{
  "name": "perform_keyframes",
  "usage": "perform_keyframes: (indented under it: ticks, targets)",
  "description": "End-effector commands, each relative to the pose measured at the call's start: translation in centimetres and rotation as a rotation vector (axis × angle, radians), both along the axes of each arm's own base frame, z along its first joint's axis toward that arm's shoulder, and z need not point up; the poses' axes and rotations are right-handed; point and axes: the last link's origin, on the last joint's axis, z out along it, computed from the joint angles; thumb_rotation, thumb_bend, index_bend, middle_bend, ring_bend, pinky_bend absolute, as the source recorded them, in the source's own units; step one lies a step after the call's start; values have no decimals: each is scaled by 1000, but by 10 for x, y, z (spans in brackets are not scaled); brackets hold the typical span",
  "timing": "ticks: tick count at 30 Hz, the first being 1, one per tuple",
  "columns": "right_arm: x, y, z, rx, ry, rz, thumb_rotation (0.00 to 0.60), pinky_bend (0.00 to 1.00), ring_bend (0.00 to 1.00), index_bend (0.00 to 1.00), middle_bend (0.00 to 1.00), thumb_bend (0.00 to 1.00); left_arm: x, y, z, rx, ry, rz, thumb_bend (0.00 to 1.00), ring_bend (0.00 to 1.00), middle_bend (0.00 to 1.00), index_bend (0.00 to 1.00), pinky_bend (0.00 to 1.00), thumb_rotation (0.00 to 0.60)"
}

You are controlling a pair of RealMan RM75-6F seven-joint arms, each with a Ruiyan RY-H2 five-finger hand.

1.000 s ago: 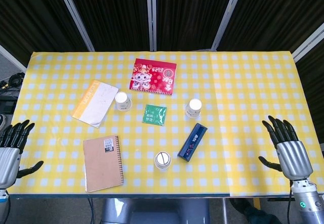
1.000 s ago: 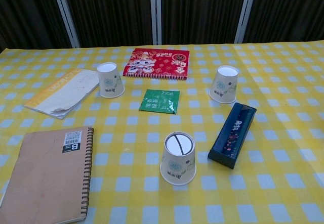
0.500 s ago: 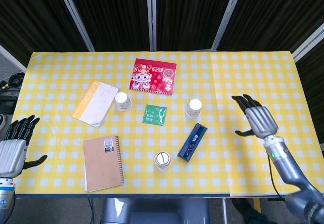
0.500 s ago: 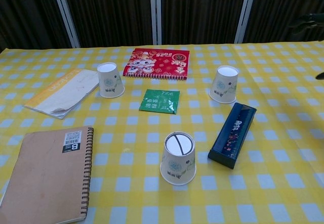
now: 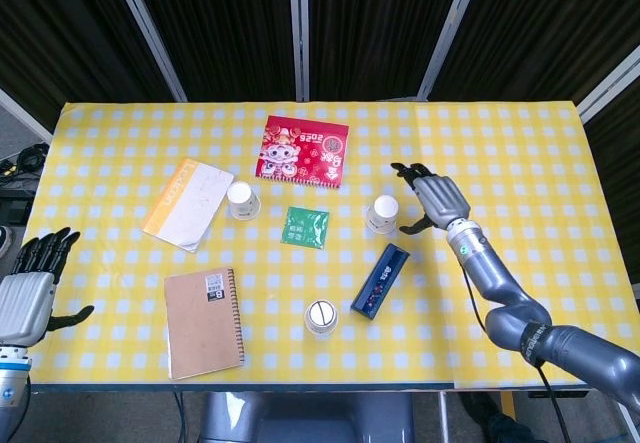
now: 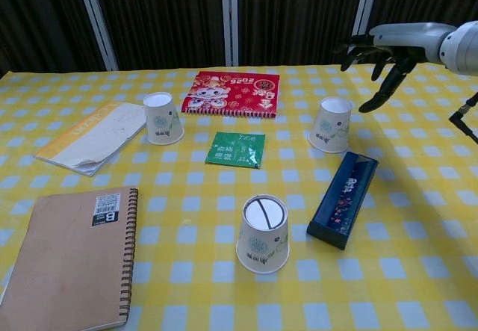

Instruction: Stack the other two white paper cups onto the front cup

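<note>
Nothing is stacked yet: my right hand [image 5: 436,200], fingers spread and empty, hovers beside the far-right paper cup [image 5: 382,212], both far cups unmoved.

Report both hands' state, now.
Left hand: open, fingers apart, holding nothing, at the table's near left edge.
Right hand: open, fingers spread, holding nothing, beside the right white paper cup.
</note>
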Motion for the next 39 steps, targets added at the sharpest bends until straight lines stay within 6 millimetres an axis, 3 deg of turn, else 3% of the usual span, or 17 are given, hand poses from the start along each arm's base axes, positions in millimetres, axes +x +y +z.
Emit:
perform_keyframes:
  ticks: [1,14,20,24,31,35,39]
  targets:
    - [2,-1,-12,18,46,20,600,299,101,126,218,17,0,1,0,-2,-1,3,0,0,0,0,0,600]
    - [0,-10,-48,3,41,-17,600,306,130,210,278,154,0,1,-1,-18,-1,12,0,0,0,0,0,600]
    - [-5,-16,-54,-25,31,-28,600,363,247,341,375,214,-1,2,-4,-32,3,18,0,0,0,0,0,600]
    - [-9,-18,-56,-39,23,-19,600,437,297,376,407,243,-2,4,-7,-50,3,25,0,0,0,0,0,600]
    - [-8,-19,-50,-56,-11,9,600,452,308,387,415,246,-1,3,-8,-53,1,26,0,0,0,0,0,600]
    - [1,-11,-35,-73,-53,68,600,452,308,397,423,245,1,1,-6,-53,-11,16,0,0,0,0,0,600]
    - [14,10,-12,-80,-87,162,600,452,308,397,423,245,4,-1,-5,-61,-31,-3,0,0,0,0,0,600]
